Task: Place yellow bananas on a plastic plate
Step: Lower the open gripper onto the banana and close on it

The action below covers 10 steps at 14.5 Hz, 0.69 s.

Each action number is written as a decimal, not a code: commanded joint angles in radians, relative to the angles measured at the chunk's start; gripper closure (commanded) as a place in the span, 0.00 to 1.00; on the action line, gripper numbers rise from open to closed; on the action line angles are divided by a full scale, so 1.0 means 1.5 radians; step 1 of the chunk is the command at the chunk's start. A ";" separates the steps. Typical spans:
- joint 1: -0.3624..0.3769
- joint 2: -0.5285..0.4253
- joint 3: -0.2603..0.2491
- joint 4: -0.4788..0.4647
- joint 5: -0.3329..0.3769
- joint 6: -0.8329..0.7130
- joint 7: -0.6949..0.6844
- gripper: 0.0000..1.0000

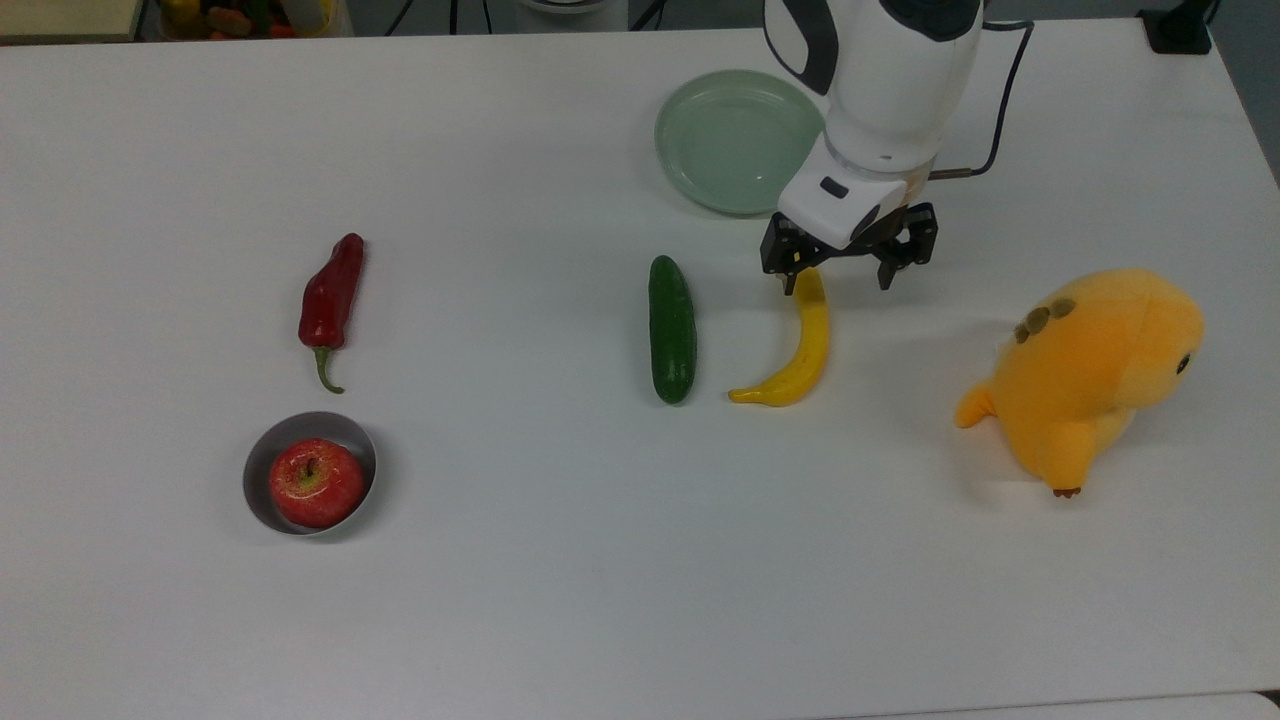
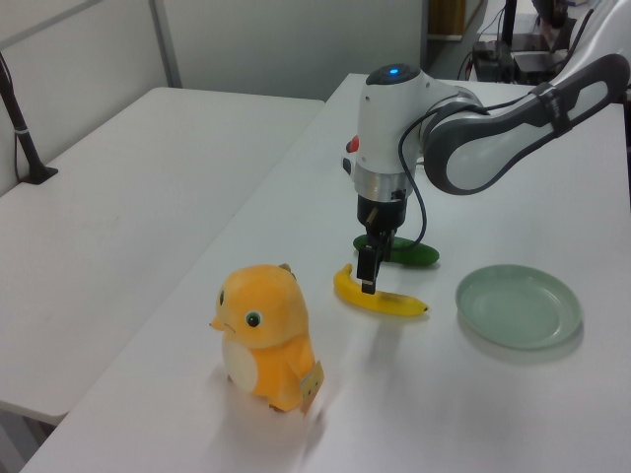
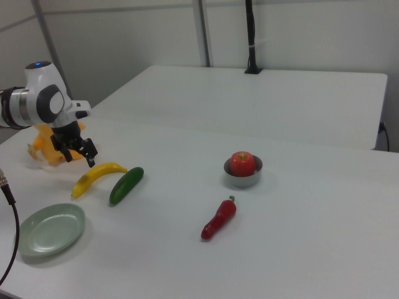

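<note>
The white table carries everything. The mint plate sits bare at the top view's upper middle. The banana lies on the table between cucumber and plush toy. The claw, fingers apart, hovers over the banana's upper end. Judged step: approaching the grasp. Next, it should descend astride the banana and close.

gripper w/ fingers down over banana, plate near, plush toy in front
</note>
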 commanded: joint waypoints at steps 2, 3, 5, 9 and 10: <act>-0.001 0.024 -0.005 0.004 -0.020 0.058 0.016 0.00; 0.000 0.032 -0.005 0.004 -0.020 0.063 0.017 0.00; 0.000 0.037 -0.005 0.005 -0.021 0.066 0.017 0.00; 0.005 0.048 -0.005 0.005 -0.040 0.067 0.019 0.00; 0.008 0.057 -0.004 0.005 -0.046 0.067 0.022 0.04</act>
